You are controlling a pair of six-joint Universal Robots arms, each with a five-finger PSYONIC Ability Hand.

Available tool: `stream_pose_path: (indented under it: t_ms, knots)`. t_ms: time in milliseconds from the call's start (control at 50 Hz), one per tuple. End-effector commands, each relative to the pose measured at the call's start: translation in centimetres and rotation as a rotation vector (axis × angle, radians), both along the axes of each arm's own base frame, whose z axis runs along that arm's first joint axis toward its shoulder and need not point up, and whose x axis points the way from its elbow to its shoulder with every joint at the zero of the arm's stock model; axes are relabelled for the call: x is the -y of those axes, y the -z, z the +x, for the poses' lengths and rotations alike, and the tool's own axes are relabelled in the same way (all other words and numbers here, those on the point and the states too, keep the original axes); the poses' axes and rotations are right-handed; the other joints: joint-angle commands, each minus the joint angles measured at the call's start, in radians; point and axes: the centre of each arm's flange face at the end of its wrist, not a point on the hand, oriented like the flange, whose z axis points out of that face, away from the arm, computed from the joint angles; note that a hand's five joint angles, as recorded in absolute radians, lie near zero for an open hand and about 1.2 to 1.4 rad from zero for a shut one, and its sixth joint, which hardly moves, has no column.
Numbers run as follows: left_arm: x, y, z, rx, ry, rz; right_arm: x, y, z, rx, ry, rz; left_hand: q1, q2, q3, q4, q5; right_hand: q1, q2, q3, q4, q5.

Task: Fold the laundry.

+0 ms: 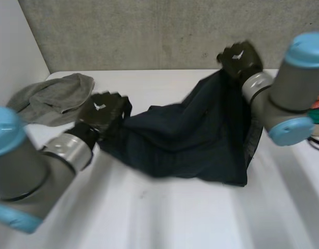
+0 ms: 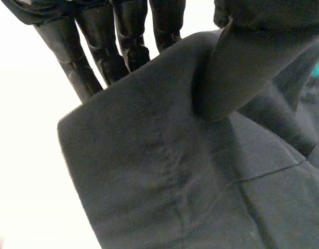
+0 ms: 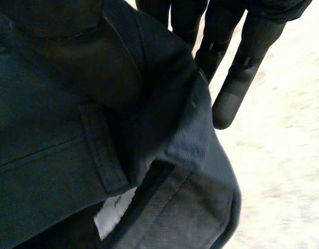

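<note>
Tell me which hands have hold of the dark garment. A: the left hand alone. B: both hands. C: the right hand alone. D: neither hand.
B: the left hand pinches one end of the dark garment, and the right hand holds the other end up.

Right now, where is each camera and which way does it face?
Head view: between and behind the arms, looking down at the table; both arms, left hand and right hand show, holding a dark garment.
Left wrist view: on the left wrist, looking along the palm; its fingers and thumb pinch the garment's edge.
Right wrist view: on the right wrist, along the palm; its fingers hold the waistband by a white label.
Shared: all three show the garment.
</note>
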Motion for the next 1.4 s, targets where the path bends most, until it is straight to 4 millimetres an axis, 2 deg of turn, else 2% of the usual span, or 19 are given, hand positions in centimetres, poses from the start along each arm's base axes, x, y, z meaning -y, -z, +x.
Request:
stream_pose_path:
  t_ms: [20,120,200,220,300,500,600,740,780,800,820,860,920,940,1000,1040,1220,1320,1400]
  knots:
    - [4.1,5.7,-1.3,0.121,-0.21,0.055,2.8,6.9,1.5,-0.023,-0.003,0.078,-0.594,-0.61,-0.604,-0.614,-0.562,-0.939,-1.001,-1.013,-1.024,-1.012]
    - [3.8,3.6,-1.1,0.152,-0.213,-0.02,2.3,5.6,0.5,-0.006,0.049,0.106,-0.787,-0.802,-0.796,-0.807,-0.755,-0.939,-1.001,-1.013,-1.024,-1.012]
    - [1.9,1.1,0.0,0.154,-0.212,-0.069,-0.7,1.1,-1.1,0.011,0.069,0.151,-0.814,-0.83,-0.824,-0.834,-0.782,-0.939,-1.001,-1.013,-1.024,-1.012]
    - [1.3,0.7,0.2,0.153,-0.206,-0.078,-2.5,-1.1,-1.9,0.021,0.07,0.166,-0.814,-0.829,-0.824,-0.834,-0.782,-0.939,-1.001,-1.013,-1.024,-1.012]
    - [-0.5,-0.6,1.3,0.151,-0.181,-0.1,-5.7,-3.3,-3.4,0.027,0.082,0.244,-0.761,-0.777,-0.771,-0.781,-0.729,-0.939,-1.001,-1.013,-1.024,-1.012]
    - [-1.2,3.0,3.6,0.251,-0.068,-0.018,-11.6,2.5,-5.0,-0.028,0.006,0.64,-0.514,-0.53,-0.524,-0.534,-0.482,-0.939,-1.001,-1.013,-1.024,-1.012]
    - [-0.3,6.2,3.4,0.305,-0.047,0.056,-11.9,4.6,-4.6,-0.017,-0.031,0.636,-0.529,-0.545,-0.539,-0.549,-0.497,-0.9,-0.962,-0.973,-0.984,-0.973]
    - [1.8,9.6,2.5,0.366,-0.03,0.104,-9.9,10.2,-3.7,-0.03,-0.025,0.641,-0.517,-0.533,-0.527,-0.538,-0.485,-0.747,-0.809,-0.821,-0.832,-0.82]
    - [2.0,10.0,2.3,0.377,-0.023,0.105,-9.6,10.8,-3.6,-0.041,-0.018,0.629,-0.363,-0.378,-0.373,-0.383,-0.331,-0.528,-0.59,-0.601,-0.612,-0.601]
    - [1.9,10.3,2.1,0.385,-0.018,0.106,-9.4,10.8,-3.6,-0.04,-0.015,0.617,0.028,0.012,0.018,0.008,0.06,-0.323,-0.385,-0.397,-0.408,-0.396]
    - [1.9,10.3,2.0,0.386,-0.017,0.102,-8.8,10.5,-3.5,-0.028,-0.008,0.58,0.214,0.199,0.205,0.194,0.247,0.276,0.214,0.203,0.192,0.204]
    - [2.0,9.8,1.9,0.381,-0.028,0.079,-8.1,9.8,-3.6,-0.011,0.004,0.532,0.216,0.201,0.207,0.196,0.248,0.282,0.22,0.209,0.198,0.21]
    - [2.2,7.1,1.7,0.355,-0.062,0.005,-7.4,8.8,-3.6,0.005,0.016,0.471,0.216,0.201,0.207,0.196,0.248,0.282,0.22,0.209,0.198,0.21]
    - [2.3,3.7,1.6,0.306,-0.095,-0.084,-7.4,7.9,-3.6,0.013,0.014,0.444,0.216,0.201,0.207,0.196,0.248,0.282,0.22,0.209,0.198,0.21]
    - [2.2,-1.4,1.6,0.218,-0.14,-0.241,-7.7,1.1,-3.6,0.075,-0.005,0.266,0.216,0.201,0.207,0.196,0.248,0.282,0.22,0.209,0.198,0.21]
    - [1.7,-6.5,1.8,0.106,-0.168,-0.397,-8.5,-4.4,-4.0,0.128,-0.021,0.126,0.216,0.201,0.207,0.196,0.248,0.282,0.22,0.209,0.198,0.21]
    - [-3.8,-24.8,4.8,-0.31,-0.202,-0.822,-12.7,-19.9,-5.5,0.254,-0.054,-0.223,0.216,0.201,0.207,0.196,0.248,0.282,0.22,0.209,0.198,0.21]
    - [-5.2,-29.3,5.7,-0.394,-0.215,-0.922,-15.6,-25.8,-6.4,0.293,-0.068,-0.331,0.216,0.201,0.207,0.196,0.248,0.282,0.22,0.209,0.198,0.21]
    - [-4.7,-31.0,5.7,-0.419,-0.233,-0.955,-15.7,-26.6,-6.4,0.304,-0.074,-0.331,0.216,0.201,0.207,0.196,0.248,0.282,0.22,0.209,0.198,0.21]
